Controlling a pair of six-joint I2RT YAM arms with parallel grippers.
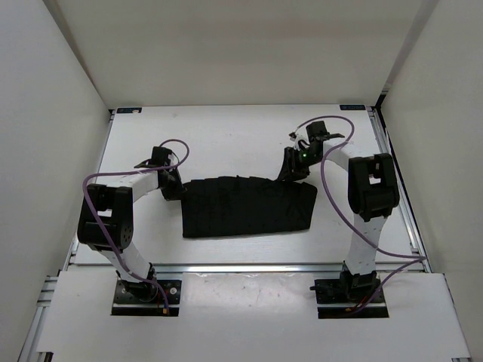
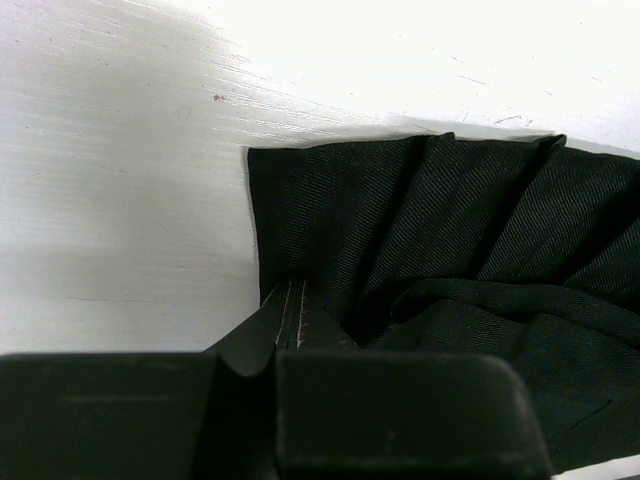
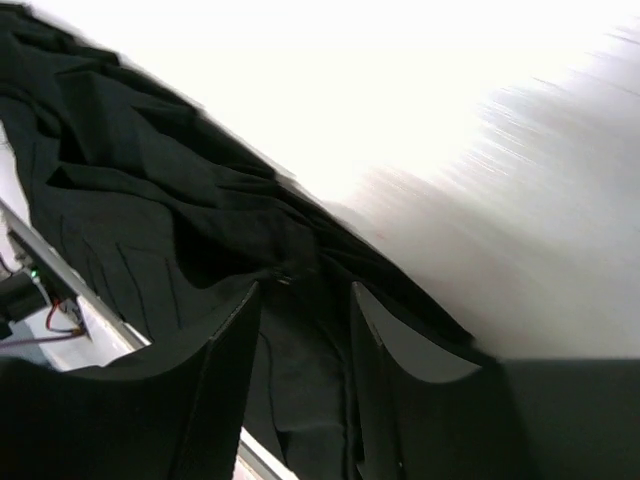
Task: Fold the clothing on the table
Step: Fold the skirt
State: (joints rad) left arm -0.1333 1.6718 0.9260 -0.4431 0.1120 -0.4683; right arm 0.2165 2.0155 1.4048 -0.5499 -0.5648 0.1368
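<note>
Left fingers (image 2: pixel 400 420) pinch the left edge of the black pleated garment (image 1: pixel 249 207); right fingers (image 3: pixel 225 360) stand apart over its far-right corner.

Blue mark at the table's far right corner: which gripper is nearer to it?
Right. The right gripper, jaws open, is at the clothing's far right corner, short of the blue mark. The left gripper is shut on the clothing's left edge, much farther away.

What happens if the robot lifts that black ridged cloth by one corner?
Probably not much stays flat. The soft black pleated fabric garment lies in loose folds on the white tabletop, so it likely flops and hangs. It bunches where the left hand pinches its hem. Pushed, it would probably crumple, not slide.
</note>
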